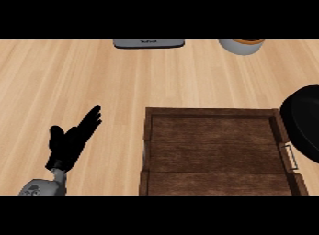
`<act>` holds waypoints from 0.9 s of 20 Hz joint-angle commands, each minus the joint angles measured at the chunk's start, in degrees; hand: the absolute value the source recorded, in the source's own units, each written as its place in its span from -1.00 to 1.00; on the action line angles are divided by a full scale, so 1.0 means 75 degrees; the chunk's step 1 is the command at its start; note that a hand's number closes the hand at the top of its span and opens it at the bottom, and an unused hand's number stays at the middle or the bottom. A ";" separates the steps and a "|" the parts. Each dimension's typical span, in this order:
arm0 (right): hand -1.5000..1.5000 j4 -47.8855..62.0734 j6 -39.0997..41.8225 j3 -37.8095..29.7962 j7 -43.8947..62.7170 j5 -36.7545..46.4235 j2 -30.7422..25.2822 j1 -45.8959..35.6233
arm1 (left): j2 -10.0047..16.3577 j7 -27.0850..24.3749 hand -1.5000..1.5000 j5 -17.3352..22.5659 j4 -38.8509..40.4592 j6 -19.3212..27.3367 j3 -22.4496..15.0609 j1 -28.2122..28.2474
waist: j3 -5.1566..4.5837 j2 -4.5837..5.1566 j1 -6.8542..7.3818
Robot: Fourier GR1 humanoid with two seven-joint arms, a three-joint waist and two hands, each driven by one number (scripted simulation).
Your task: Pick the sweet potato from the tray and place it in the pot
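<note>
Resting beside the dark wooden tray [213,111], the black left hand [69,143] is held idle, fingers [87,124] straight, holding nothing.

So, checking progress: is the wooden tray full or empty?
Empty, as far as shown: the tray has a bare wooden floor with nothing on it; its near end is cut off.

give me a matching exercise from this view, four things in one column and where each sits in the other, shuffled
Things:
1. tray
2. pot
3. left hand
4. grey box

Places:
A. cut off by the right edge
B. lower left, fingers up, over bare counter
C. top edge, near the middle
D. lower middle, between the hand and the black vessel

Pairs: 1-D, 2-A, 3-B, 4-C
</note>
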 commanded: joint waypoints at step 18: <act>1.00 0.2063 -0.0611 0.1807 -0.3149 0.2261 -0.1711 -0.1461 | -0.0198 0.0476 0.00 -0.0231 0.0023 -0.0173 -0.0344 -0.0608 | -0.0064 0.0052 0.0595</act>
